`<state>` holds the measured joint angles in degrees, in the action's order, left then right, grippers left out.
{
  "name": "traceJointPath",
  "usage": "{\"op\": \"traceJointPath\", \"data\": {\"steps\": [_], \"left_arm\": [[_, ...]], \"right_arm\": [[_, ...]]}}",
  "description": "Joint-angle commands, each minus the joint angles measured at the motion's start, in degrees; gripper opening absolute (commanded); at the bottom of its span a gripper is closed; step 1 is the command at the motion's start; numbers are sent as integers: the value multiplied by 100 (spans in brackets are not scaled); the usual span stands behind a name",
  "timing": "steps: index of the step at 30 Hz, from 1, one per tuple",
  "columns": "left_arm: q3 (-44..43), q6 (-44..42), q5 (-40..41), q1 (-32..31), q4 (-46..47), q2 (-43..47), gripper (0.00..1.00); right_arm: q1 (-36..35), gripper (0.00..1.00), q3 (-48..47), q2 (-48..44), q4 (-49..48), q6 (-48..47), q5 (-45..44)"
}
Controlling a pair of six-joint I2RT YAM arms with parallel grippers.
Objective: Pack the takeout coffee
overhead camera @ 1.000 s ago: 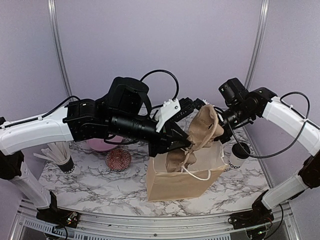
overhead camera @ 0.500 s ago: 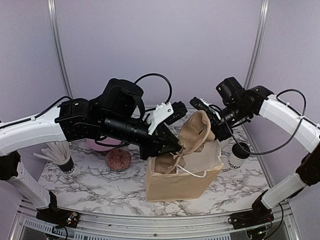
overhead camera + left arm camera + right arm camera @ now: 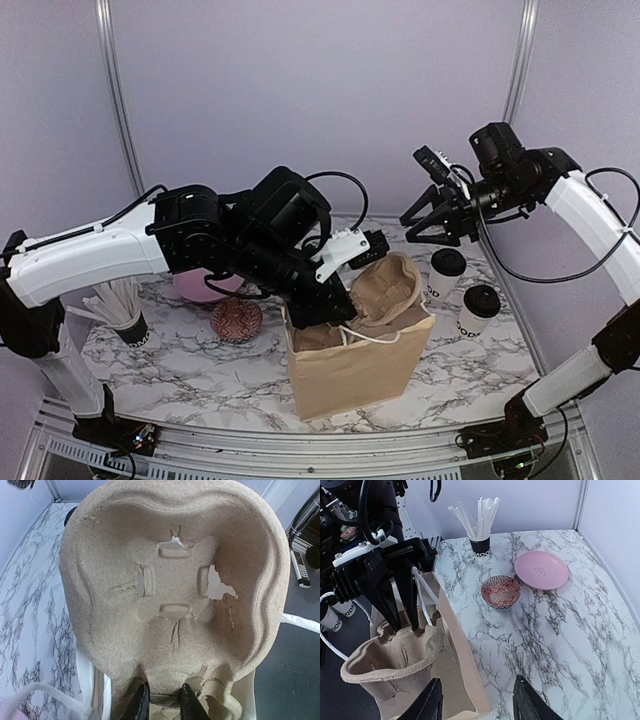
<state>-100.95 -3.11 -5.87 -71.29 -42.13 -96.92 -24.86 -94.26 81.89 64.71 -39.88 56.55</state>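
marble table (image 3: 180,372) bears bag (image 3: 352,372); left end effector (image 3: 162,698) pinches tray (image 3: 176,582).

Top view: above and behind my arm bases, facing down over the whole counter (image 3: 180,370).
Left wrist: over my left hand (image 3: 161,700), close against the pulp tray (image 3: 170,580).
Right wrist: high, looking down across the counter.
Shared: all three catch the pulp tray.

Left end effector (image 3: 162,702) clamped, arm stretched across centre; right end effector (image 3: 477,700) open, held high.
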Motion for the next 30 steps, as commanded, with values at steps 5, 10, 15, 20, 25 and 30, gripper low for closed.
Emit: {"op": "traceJointPath", "data": {"steps": [5,10,15,20,25,30], "left_arm": [[-623,591,495,-154,-1114,-350,21],[-970,900,676,-170,-1648,-661,21],[-1342,1115,937,-175,-2267,-1029,21],[-1475,1247,1009,-171,-2545,-1310,20],[-1611,1271,820,-180,-2717,-1504,19],[-1575,1339,412,-184,-2775,-1579,19]], "right_arm": [[324,47,494,-437,257,-327,53],[395,47,756,-572,108,-273,-167],[438,47,866,-681,56,-284,-227],[438,47,951,-683,45,-291,-233],[438,46,1059,-692,16,-306,-264],[439,46,1163,-687,0,-327,-258]]}}
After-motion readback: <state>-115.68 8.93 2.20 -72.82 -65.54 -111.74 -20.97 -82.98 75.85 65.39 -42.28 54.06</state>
